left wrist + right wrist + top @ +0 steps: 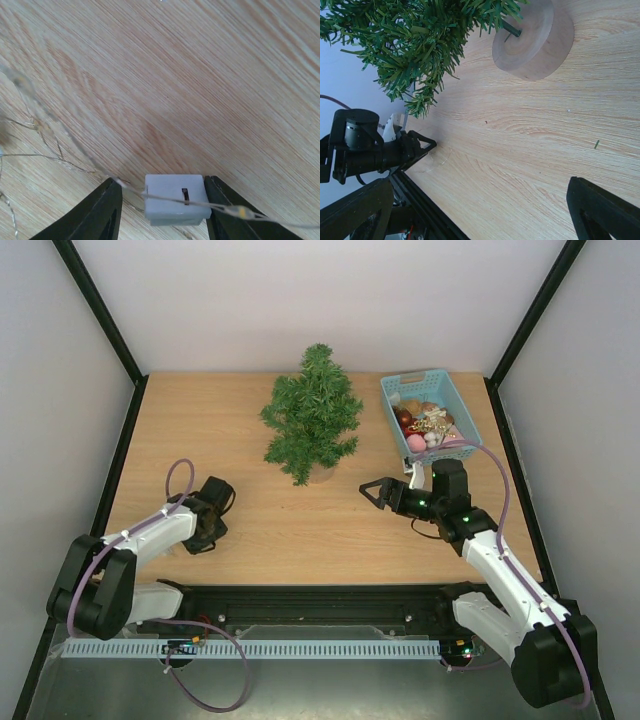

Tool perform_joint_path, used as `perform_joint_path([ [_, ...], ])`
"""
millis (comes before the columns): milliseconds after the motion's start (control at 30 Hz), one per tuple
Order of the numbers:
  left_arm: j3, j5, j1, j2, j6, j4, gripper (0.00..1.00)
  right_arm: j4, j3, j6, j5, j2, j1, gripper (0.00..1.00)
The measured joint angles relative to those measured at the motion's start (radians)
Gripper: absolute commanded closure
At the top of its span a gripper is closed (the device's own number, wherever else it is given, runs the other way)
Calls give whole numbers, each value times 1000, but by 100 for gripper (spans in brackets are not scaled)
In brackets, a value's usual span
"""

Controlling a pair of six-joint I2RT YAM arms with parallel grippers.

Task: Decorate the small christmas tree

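The small christmas tree [312, 415] stands at the table's back centre on a round tan base [532, 40]; its green branches [410, 40] fill the top left of the right wrist view. My left gripper [162, 184] is low over the wood at the near left, jaws either side of a small white box [175, 200] on a thin light wire [60, 145]. The right finger touches the box; the left finger stands a little apart from it. My right gripper [375, 490] hovers wide open and empty, right of the tree base.
A light-blue basket [395, 388] at the back right holds several ornaments [425, 425]. Loose wire loops lie on the wood left of the white box. The left arm [375, 145] shows in the right wrist view. Black frame rails line the table edges.
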Motion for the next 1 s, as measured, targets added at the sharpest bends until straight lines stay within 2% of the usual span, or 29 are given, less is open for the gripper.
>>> perform_joint_path([
  [133,0,-3,0,0,-1,8,60,0,-2,-6,0,0,0,4],
  [233,0,-10,0,0,0,9,70,0,-2,-10,0,2,0,4],
  [300,0,-18,0,0,2,9,72,0,-2,-11,0,6,0,4],
  [700,35,-15,-10,-44,-1,-31,71,0,-2,-14,0,14,0,4],
  [1000,267,11,-79,-83,16,-149,71,0,-2,-10,-3,27,0,4],
])
